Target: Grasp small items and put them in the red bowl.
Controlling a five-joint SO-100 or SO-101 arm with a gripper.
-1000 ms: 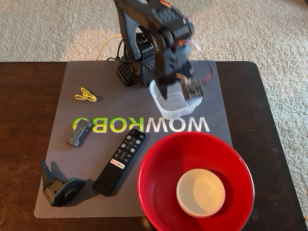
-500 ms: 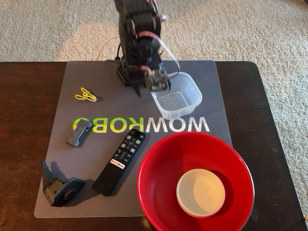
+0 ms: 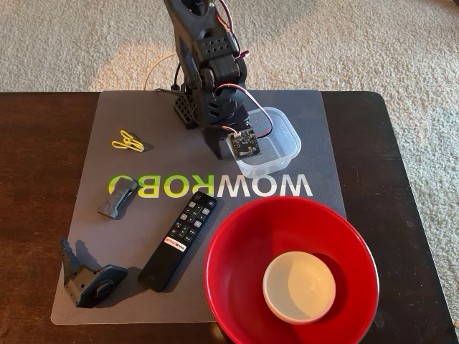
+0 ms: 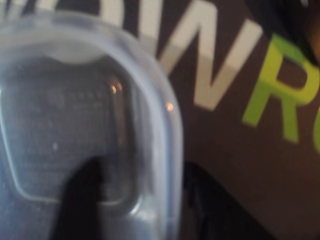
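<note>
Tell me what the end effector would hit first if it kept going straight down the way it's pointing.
Most likely the clear tub's rim: the end effector straddles that wall, one finger inside the tub and the other outside. Depth is unclear, but the mat lies just below.

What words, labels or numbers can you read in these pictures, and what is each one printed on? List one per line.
"WOWROBO", upside down in the fixed view, white with a green end, on the grey mat.
"W" and a green "R", parts of that same print, in the wrist view.
Red label and button marks on the black remote: too small to read.
Embossed marks in the clear tub: too blurred.
</note>
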